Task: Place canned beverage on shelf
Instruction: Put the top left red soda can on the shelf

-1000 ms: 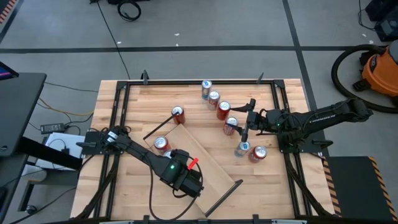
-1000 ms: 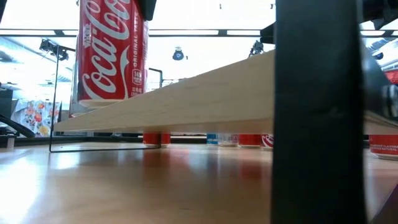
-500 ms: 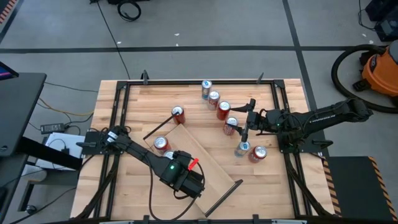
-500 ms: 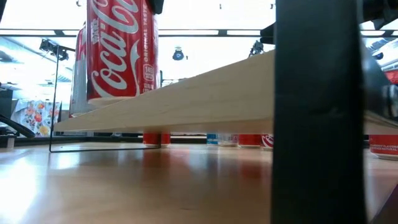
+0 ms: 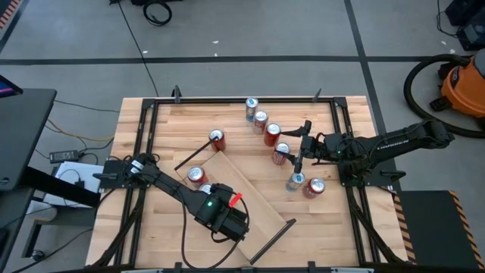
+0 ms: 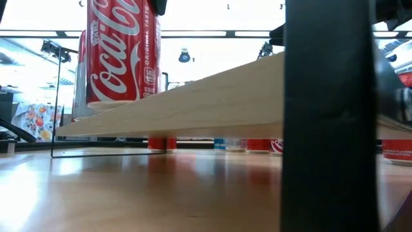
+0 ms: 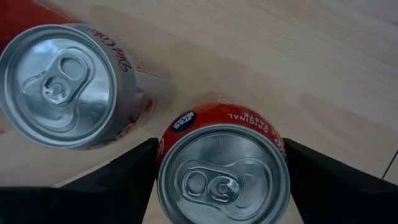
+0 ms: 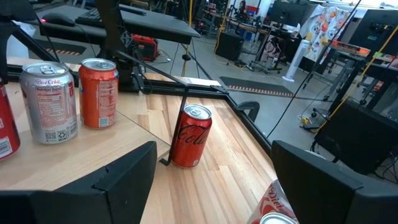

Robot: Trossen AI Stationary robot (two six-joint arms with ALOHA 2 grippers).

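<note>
While clamped in the left gripper (image 7: 221,180) at lower frame, held the Coke can (image 7: 222,168) above the shelf (image 5: 242,186); risked knocking the silver can (image 7: 59,84) just beside. Right gripper (image 8: 211,180) parked open, empty.

A slatted wooden table (image 5: 151,129) with a black frame is seen from straight above. A pale wood shelf (image 5: 241,182) is laid diagonally across its middle, a thin black rod at each short end. The left gripper (image 5: 206,191) is positioned over the shelf's left part, beside a red can (image 5: 196,176). Another red can (image 5: 217,139) is set near the shelf's upper rod. The right gripper (image 5: 301,146) is held among a line of cans (image 5: 271,134) on the table's right half. An orange vacuum (image 5: 464,85) is parked on the floor at the right.
</note>
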